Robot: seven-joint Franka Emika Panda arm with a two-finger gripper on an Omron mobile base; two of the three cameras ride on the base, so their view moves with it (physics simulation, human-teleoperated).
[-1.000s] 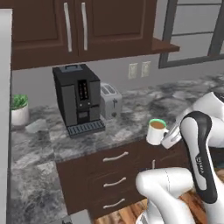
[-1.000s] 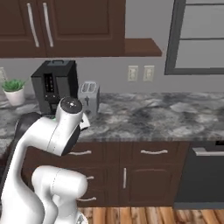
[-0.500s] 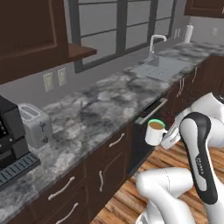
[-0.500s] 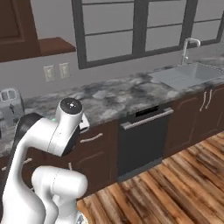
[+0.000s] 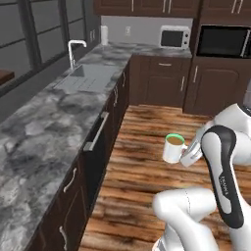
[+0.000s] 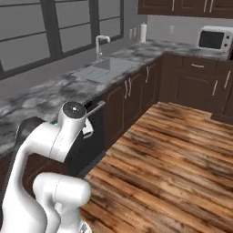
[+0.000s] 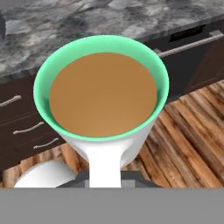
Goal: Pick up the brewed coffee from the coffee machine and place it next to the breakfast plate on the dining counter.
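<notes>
Above the wood floor point(image 5: 147, 162), brewed coffee point(image 5: 173, 147) upright, its handle clamped between the closed fingers point(image 5: 188, 156).

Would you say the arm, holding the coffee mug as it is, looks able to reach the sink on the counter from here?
Probably not yet: the mug hangs over the wood floor, and the sink lies well ahead across the counter, beyond the arm's present pose.
</notes>
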